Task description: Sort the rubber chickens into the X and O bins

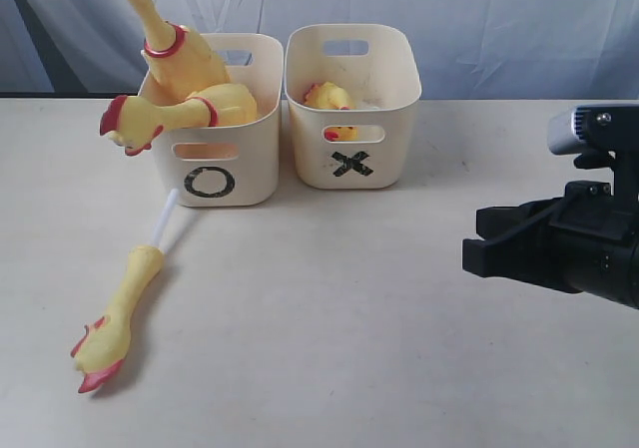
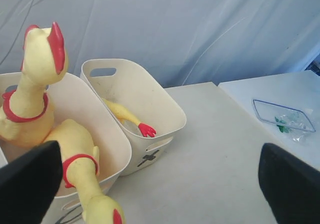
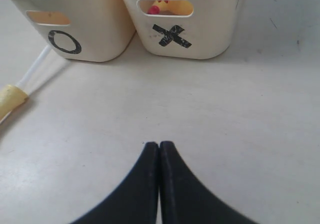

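The sorting looked mostly done: three of the four rubber chickens sat in bins and one had not yet been binned. The O bin [image 1: 250,159] held two large ones, an upright chicken [image 1: 185,64] with its neck rising well above the rim and a second chicken [image 1: 170,114] draped over the side so that its head hung outside. The X bin [image 1: 384,129], just beside it, held a small chicken [image 1: 327,96], partly visible through the handle slot. The thin chicken [image 1: 118,318] lay on the desk [image 1: 349,318] in front of the O bin, its white tube [image 1: 165,219] pointing toward the bin's base. Which bin it belonged in could not be told. The toys were glossy yellow rubber with a bumpy, plucked look and red combs, feet and neck rings. The bins were smooth cream plastic, rounded at the corners, marked in black. The desk was a matte, pale surface with faint scuffs. The left pincer [image 2: 160,149] hung above the bins with its black fingers wide apart and empty. The right pincer [image 3: 159,146] hovered over the bare desk, its fingers pressed together on nothing.
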Controlling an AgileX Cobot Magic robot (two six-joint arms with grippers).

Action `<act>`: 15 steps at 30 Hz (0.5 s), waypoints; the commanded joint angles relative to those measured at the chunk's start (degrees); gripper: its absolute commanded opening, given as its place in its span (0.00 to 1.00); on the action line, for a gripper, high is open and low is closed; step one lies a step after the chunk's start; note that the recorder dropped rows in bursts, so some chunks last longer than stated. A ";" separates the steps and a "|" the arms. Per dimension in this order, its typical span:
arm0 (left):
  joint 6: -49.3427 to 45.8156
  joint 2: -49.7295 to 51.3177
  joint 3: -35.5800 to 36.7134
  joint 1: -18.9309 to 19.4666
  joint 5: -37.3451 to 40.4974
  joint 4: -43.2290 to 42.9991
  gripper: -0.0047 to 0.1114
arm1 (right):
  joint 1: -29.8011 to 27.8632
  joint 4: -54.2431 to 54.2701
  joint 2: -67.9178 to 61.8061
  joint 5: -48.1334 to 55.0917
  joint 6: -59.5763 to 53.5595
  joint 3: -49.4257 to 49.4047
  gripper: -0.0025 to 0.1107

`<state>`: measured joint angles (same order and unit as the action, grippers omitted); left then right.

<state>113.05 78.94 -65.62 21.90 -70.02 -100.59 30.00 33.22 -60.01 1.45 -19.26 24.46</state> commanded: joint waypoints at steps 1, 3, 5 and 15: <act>0.85 -0.32 0.28 0.26 0.06 0.64 0.90 | -0.27 -0.09 0.36 -0.35 -0.14 -0.21 0.01; 0.98 -0.32 0.43 0.26 0.06 0.64 0.86 | -0.27 -0.09 0.36 -0.35 -0.14 -0.21 0.01; 0.86 -0.32 0.65 0.26 0.06 0.64 0.77 | -0.27 -0.09 0.36 -0.35 -0.14 -0.21 0.01; -0.45 -0.42 3.66 0.26 0.06 0.64 0.04 | -0.27 -0.09 0.36 -0.35 -0.14 -0.21 0.01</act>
<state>113.13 78.94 -63.21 21.90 -70.02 -100.59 30.00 33.22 -60.01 1.45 -19.26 24.46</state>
